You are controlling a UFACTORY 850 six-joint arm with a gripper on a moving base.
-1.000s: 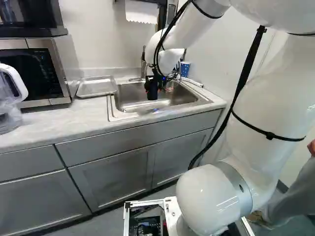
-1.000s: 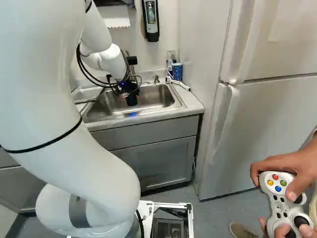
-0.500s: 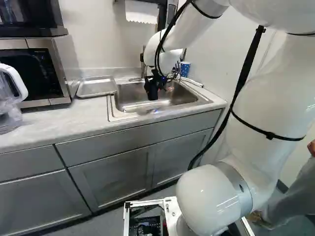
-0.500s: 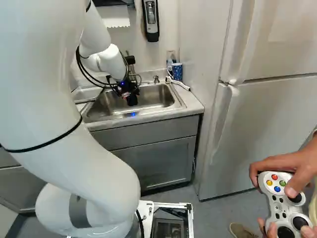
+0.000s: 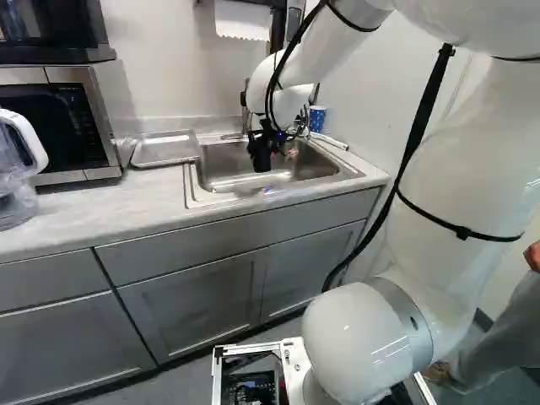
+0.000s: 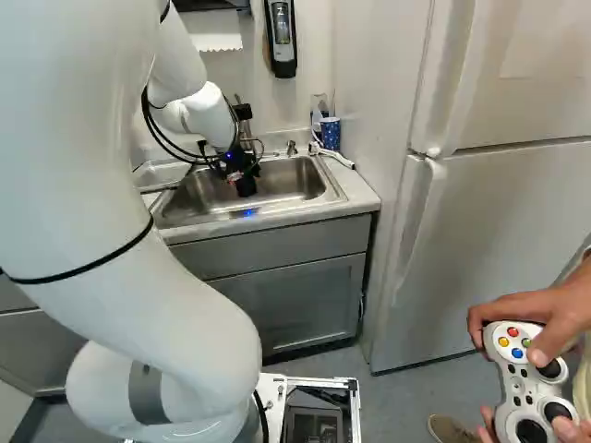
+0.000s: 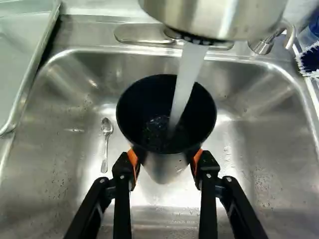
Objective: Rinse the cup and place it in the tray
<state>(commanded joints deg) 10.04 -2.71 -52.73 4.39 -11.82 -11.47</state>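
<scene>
I'm at the rinsing step: the stream of water [image 7: 185,79] from the faucet [image 7: 214,19] runs straight into the mouth of the cup [image 7: 145,112], over the sink [image 7: 259,144]. My end effector [image 7: 165,160] is clamped on the cup, an orange pad against either side just below the rim. Once I judge it rinsed, the next move should be to ease the cup out from under the flow, tip it over the sink, then carry it across to the tray [image 5: 164,149], beside the sink on the counter [image 5: 101,198]. I'd lift with care, since the faucet head hangs close over the rim and wet sides could slip in the pads.

The cup has a round, open mouth and a dark, nearly black inside, with churned water low down in it. The wall under the rim looks smooth and shiny in the wrist view, but dark in the left base view.
</scene>
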